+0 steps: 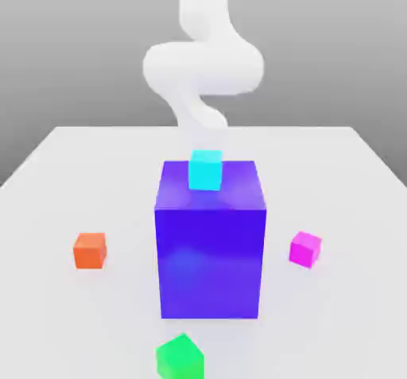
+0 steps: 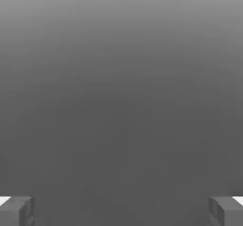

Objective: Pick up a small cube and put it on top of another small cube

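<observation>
Exterior view: pink cube (image 1: 305, 249) sits on the table (image 1: 350, 179) at this view's right, just beside the big blue block (image 1: 210, 238) but apart from it. Orange cube (image 1: 90, 251) is across on the left, green cube (image 1: 180, 357) near the front, cyan cube (image 1: 205, 170) on top of the block. My arm (image 1: 202, 61) rises behind the block, well back from the pink cube, so I judge the coming move has to bring the hand forward, down and toward this view's right. A cube has no long axis; any square approach works. Hand view: two fingertips (image 2: 16, 211) stand wide apart at opposite sides, nothing between them, gripper (image 2: 121, 212) empty, plain grey ahead.
</observation>
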Controlling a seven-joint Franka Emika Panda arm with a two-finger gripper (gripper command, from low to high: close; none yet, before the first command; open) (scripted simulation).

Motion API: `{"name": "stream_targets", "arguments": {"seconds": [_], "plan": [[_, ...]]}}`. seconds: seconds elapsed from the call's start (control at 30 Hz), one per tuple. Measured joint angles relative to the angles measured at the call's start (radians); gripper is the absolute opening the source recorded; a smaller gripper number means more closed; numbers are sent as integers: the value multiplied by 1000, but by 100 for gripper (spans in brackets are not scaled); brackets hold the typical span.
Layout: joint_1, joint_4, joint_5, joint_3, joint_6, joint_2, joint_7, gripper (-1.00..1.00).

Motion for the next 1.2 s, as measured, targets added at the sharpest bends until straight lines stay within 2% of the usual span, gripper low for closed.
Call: {"name": "stream_targets", "arguments": {"seconds": [0.27, 0.63, 0.8, 0.9, 1.0, 1.03, 1.2], "plan": [[195, -254, 67, 69, 213, 236, -127, 0], [464, -616, 115, 225, 526, 588, -267, 0], [482, -633, 57, 230, 661, 752, -249, 0], [566, -617, -11, 125, 742, 850, -205, 0], [666, -603, -6, 30, 823, 946, -203, 0], [687, -599, -1, 13, 842, 969, -205, -100], [687, -599, -4, 13, 841, 969, -202, -100]]}}
